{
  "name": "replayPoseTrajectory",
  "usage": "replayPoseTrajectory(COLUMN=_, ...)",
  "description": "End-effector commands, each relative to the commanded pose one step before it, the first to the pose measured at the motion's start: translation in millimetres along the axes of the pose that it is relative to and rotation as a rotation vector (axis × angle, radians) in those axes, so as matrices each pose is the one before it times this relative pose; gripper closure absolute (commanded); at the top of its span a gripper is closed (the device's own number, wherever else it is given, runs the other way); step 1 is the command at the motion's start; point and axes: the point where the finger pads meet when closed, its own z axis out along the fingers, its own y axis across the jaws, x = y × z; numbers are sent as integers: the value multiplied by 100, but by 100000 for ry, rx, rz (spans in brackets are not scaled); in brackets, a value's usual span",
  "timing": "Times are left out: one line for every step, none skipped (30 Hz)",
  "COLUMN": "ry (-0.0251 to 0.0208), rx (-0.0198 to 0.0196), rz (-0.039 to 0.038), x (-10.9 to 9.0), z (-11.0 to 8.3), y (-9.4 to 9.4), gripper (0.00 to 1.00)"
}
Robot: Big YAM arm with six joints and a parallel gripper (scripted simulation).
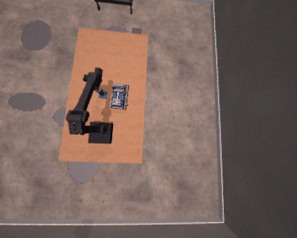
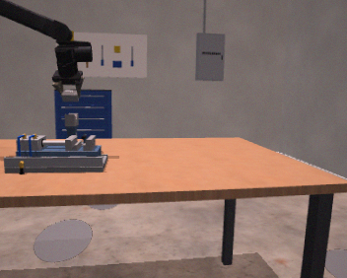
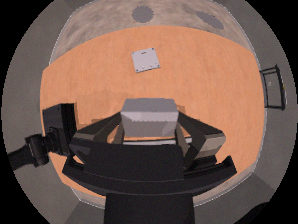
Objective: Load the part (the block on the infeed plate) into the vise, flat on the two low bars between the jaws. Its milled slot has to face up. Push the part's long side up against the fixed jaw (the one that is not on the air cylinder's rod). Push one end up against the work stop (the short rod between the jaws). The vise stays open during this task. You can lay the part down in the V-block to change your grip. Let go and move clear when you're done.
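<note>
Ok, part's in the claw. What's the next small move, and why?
I'd probably ease the claw sideways toward the vise, keeping its height. It grips the part well above the vise, but from the top it's off to the V-block's side. I can't see the slot, so no lowering yet.
</note>
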Motion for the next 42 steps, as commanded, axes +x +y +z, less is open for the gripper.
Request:
replayPoseTrajectory(ry=-3093, rx=3171, rz=-2090, x=299, z=-836, y=-731, gripper=100)
replayPoseTrajectory(ry=-1001, rx=-648, rz=444, x=34, z=29, y=142, gripper=100)
replayPoseTrajectory(ry=-1074, rx=632, rz=-419, x=-207, z=-260, y=-537, gripper=100)
replayPoseTrajectory(ry=0, rx=0, rz=0, x=0, z=0, y=0, gripper=100)
replayPoseTrajectory(ry=0, rx=0, rz=0, x=0, z=0, y=0, gripper=100)
replayPoseTrajectory(ry=-1122, rx=1772, rz=-1231, x=-377, z=-511, y=-458, gripper=100)
replayPoseTrajectory(ry=-890, rx=-1452, rz=1037, x=469, z=615, y=495, gripper=100)
replayPoseTrajectory(ry=-912, rx=-880, rz=648, x=278, z=362, y=232, gripper=100)
replayPoseTrajectory(ry=-897, rx=-836, rz=632, x=161, z=203, y=136, gripper=100)
replayPoseTrajectory(ry=-930, rx=175, rz=-120, x=-85, z=-111, y=-127, gripper=100)
replayPoseTrajectory(ry=-924, rx=610, rz=-468, x=-104, z=-125, y=-208, gripper=100)
replayPoseTrajectory(ry=-909, rx=935, rz=-728, x=-227, z=-293, y=-71, gripper=100)
replayPoseTrajectory(ry=-856, rx=450, rz=-351, x=-184, z=-245, y=117, gripper=100)
replayPoseTrajectory(ry=-815, rx=161, rz=-119, x=-140, z=-181, y=12, gripper=100)
replayPoseTrajectory(ry=-782, rx=63, rz=-38, x=20, z=25, y=-168, gripper=100)
replayPoseTrajectory(ry=-739, rx=-365, rz=314, x=205, z=243, y=-24, gripper=100)
replayPoseTrajectory(ry=-688, rx=-1159, rz=983, x=392, z=451, y=312, gripper=100)
replayPoseTrajectory(ry=-672, rx=-916, rz=791, x=188, z=210, y=237, gripper=100)
replayPoseTrajectory(ry=-671, rx=58, rz=-45, x=-53, z=-61, y=-76, gripper=100)
replayPoseTrajectory(ry=-658, rx=832, rz=-728, x=-215, z=-240, y=-299, gripper=100)
replayPoseTrajectory(ry=0, rx=0, rz=0, x=0, z=0, y=0, gripper=100)
replayPoseTrajectory(ry=0, rx=0, rz=0, x=0, z=0, y=0, gripper=100)
replayPoseTrajectory(ry=-675, rx=3392, rz=-3029, x=-1156, z=-1296, y=-289, gripper=100)
replayPoseTrajectory(ry=-555, rx=-673, rz=622, x=190, z=199, y=318, gripper=100)
replayPoseTrajectory(ry=-546, rx=493, rz=-439, x=-141, z=-156, y=-229, gripper=100)
replayPoseTrajectory(ry=-495, rx=-831, rz=772, x=332, z=355, y=193, gripper=100)
replayPoseTrajectory(ry=-466, rx=-970, rz=907, x=300, z=317, y=259, gripper=100)
replayPoseTrajectory(ry=-444, rx=-518, rz=490, x=171, z=180, y=58, gripper=100)
replayPoseTrajectory(ry=-421, rx=150, rz=-140, x=-27, z=-27, y=-251, gripper=100)
replayPoseTrajectory(ry=-390, rx=97, rz=-90, x=13, z=13, y=-196, gripper=100)
replayPoseTrajectory(ry=-358, rx=-255, rz=250, x=114, z=116, y=103, gripper=100)
replayPoseTrajectory(ry=-329, rx=-256, rz=254, x=78, z=78, y=163, gripper=100)
replayPoseTrajectory(ry=-300, rx=-516, rz=511, x=123, z=123, y=189, gripper=100)
replayPoseTrajectory(ry=-275, rx=393, rz=-383, x=-118, z=-121, y=-198, gripper=100)
replayPoseTrajectory(ry=-247, rx=329, rz=-322, x=-91, z=-94, y=-185, gripper=100)
replayPoseTrajectory(ry=-220, rx=132, rz=-127, x=-42, z=-44, y=44, gripper=100)
replayPoseTrajectory(ry=-194, rx=154, rz=-150, x=-64, z=-65, y=91, gripper=100)
replayPoseTrajectory(ry=0, rx=0, rz=0, x=0, z=0, y=0, gripper=100)
replayPoseTrajectory(ry=0, rx=0, rz=0, x=0, z=0, y=0, gripper=100)
replayPoseTrajectory(ry=-169, rx=145, rz=-141, x=-81, z=-82, y=-87, gripper=100)
replayPoseTrajectory(ry=-146, rx=-218, rz=224, x=93, z=92, y=60, gripper=100)
replayPoseTrajectory(ry=-124, rx=-184, rz=189, x=79, z=77, y=50, gripper=100)
